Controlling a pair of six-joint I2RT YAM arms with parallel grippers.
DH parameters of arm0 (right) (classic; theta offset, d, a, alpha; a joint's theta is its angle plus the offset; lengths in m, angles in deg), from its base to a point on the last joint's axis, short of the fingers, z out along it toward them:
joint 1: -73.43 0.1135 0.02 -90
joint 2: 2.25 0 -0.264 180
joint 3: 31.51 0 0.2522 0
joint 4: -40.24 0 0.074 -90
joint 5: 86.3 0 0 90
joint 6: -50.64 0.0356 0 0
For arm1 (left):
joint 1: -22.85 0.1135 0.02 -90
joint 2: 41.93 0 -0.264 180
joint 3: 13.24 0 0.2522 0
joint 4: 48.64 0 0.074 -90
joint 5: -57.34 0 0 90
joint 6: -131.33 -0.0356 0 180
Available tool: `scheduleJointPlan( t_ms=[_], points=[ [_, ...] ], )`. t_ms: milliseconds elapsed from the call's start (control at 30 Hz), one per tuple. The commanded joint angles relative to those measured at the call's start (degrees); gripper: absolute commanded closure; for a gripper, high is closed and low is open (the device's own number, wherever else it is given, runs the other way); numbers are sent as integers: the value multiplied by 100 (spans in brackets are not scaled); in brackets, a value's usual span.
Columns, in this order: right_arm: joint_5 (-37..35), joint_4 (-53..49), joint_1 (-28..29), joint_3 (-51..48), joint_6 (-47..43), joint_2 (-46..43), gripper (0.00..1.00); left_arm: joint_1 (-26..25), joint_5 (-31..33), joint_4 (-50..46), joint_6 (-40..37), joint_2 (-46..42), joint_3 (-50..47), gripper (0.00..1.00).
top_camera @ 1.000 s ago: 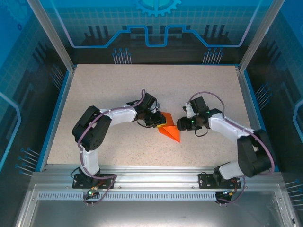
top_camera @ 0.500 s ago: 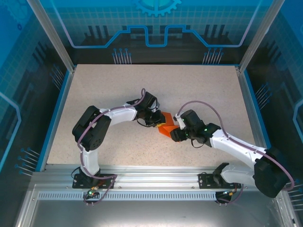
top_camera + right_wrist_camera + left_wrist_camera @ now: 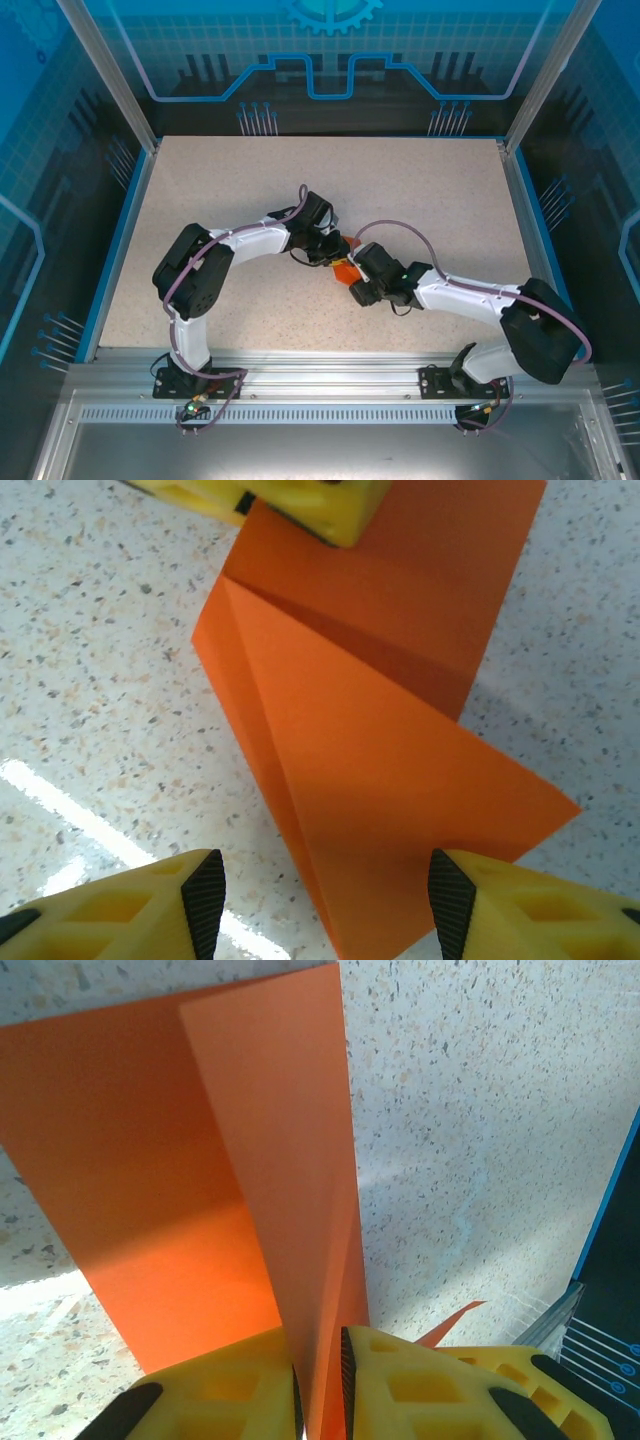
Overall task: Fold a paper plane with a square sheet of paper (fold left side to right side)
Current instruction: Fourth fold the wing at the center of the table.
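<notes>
Just on the near side of the middle of the speckled table [image 3: 420, 190]: orange sheet of paper [image 3: 345, 270], folded, largely covered in the top view by both wrists.

Left gripper [image 3: 333, 256], reaching in from the table's left half: clenched on the orange sheet of paper [image 3: 250, 1160], with a raised flap nipped between the yellow pads [image 3: 400, 1380] and another layer spread flat on the table [image 3: 480, 1140] beside it.

Right gripper [image 3: 356, 286], reaching in from the table's right half: released, fingers [image 3: 200, 895] wide apart on either side of the paper's near tip, above the table [image 3: 90, 630].

Seen from the right wrist: a diagonal crease, and a triangular flap [image 3: 380, 750] lying over a rectangular layer, with one sharp corner pointing sideways. At the paper's far end, the left gripper [image 3: 300, 505].
</notes>
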Motion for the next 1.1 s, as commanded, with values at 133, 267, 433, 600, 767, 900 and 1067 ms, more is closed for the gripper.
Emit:
scheduleJointPlan(
  t_ms=[133,267,433,600,767,900,1067],
  points=[
    [-245,221,83,156,-93,276,41,-35,21,-157,-75,79,297,79],
    [-286,301,89,148,-117,401,41,-37,22,-181,-71,105,368,79],
    [-348,381,80,122,-100,506,42,-33,23,-206,-60,140,431,79],
    [-335,423,62,121,-36,627,51,-38,27,-254,-79,151,472,79],
    [-311,434,2,105,-3,685,62,-36,69,-300,-121,99,471,77],
    [-216,443,-55,88,1,686,70,-7,133,-433,-219,-14,480,74],
    [-142,452,-87,60,-3,702,76,126,199,-506,-278,-269,331,66]
  ],
)
